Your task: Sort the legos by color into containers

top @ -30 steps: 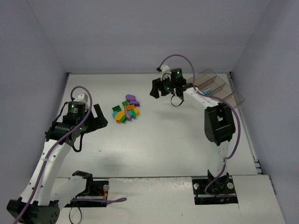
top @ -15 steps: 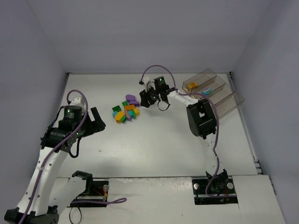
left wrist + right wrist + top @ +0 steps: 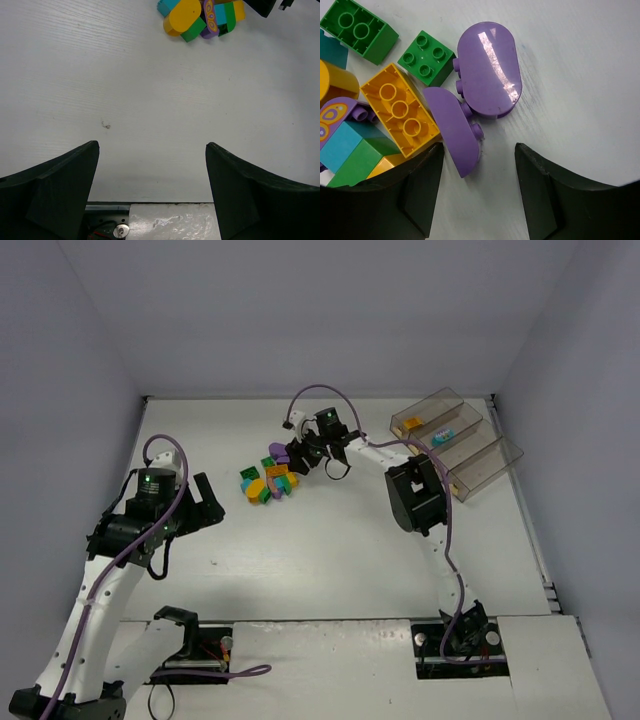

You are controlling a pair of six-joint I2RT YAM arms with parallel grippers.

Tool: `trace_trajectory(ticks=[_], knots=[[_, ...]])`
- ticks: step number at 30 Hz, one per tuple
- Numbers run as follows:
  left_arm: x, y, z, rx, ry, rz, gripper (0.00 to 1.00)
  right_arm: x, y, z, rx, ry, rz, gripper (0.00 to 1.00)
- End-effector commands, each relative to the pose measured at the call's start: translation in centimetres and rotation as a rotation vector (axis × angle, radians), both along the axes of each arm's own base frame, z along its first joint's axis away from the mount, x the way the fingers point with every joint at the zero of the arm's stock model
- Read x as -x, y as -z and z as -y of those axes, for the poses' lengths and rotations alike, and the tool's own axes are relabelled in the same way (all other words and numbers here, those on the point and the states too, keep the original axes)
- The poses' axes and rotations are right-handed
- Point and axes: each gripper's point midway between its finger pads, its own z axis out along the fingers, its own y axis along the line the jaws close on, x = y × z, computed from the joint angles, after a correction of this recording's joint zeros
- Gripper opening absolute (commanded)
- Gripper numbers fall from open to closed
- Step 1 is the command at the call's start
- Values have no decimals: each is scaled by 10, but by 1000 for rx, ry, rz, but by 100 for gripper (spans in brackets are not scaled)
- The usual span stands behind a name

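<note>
My right gripper [image 3: 478, 150] hangs spread at the edge of the legos [image 3: 268, 478], with nothing pinched between its fingers. One finger [image 3: 420, 185] sits just beside a purple brick [image 3: 456, 131] tipped on its edge, which touches a rounded purple brick [image 3: 488, 70] lying flat. A yellow brick [image 3: 400, 107] and two green ones lie next to them. My left gripper [image 3: 151, 147] is spread wide over the table [image 3: 150, 90], apart from the pile. The containers [image 3: 470, 455] sit at the far right, well away from the pile, with a few small coloured pieces inside.
</note>
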Motion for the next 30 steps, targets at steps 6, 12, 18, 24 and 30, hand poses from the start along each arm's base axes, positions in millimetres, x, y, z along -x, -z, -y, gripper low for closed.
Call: trace_trajectory(ticks=[6, 12, 18, 24, 30], knots=[[-1, -14, -4, -17, -4, 37, 81, 1, -17, -24, -34, -69, 62, 49], [0, -14, -4, -14, -3, 40, 81, 7, -16, -12, -7, -48, 56, 9], [-3, -13, -1, -3, 1, 47, 81, 12, -29, 35, 16, 85, 19, 0], [-11, -13, 4, 16, 8, 62, 81, 3, -79, 128, -64, 446, 16, 0], [-22, -14, 9, 30, 16, 67, 81, -4, -131, 276, -114, 1022, 72, 0]])
